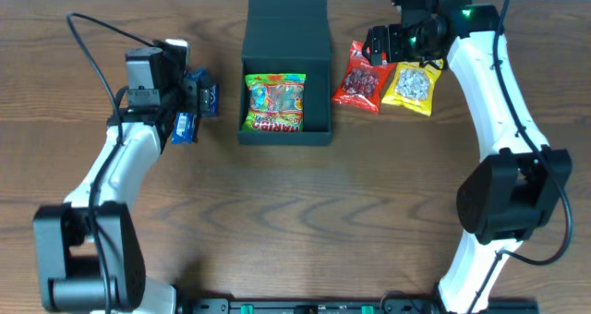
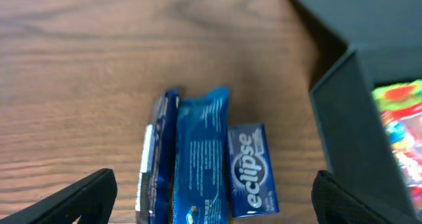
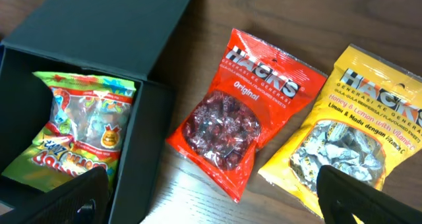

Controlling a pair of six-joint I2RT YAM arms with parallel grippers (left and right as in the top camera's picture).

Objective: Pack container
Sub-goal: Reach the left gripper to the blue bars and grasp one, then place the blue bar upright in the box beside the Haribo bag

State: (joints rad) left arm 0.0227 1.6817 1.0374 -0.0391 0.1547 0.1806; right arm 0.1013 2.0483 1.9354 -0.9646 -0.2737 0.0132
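Observation:
The dark teal container [image 1: 286,37] stands open at the table's back middle with a Haribo gummy bag [image 1: 274,102] inside; it also shows in the right wrist view [image 3: 99,46] and at the right of the left wrist view [image 2: 349,112]. My left gripper [image 2: 211,201] is open above blue snack packs [image 2: 198,158] and an Eclipse pack [image 2: 249,168], left of the container. My right gripper [image 3: 217,197] is open above a red Hacks bag [image 3: 244,112] and a yellow Hacks bag [image 3: 349,132], right of the container.
The wooden table [image 1: 351,212] spreads around the container. The blue packs [image 1: 194,106] lie close to the container's left wall. Both arm bases stand at the near edge.

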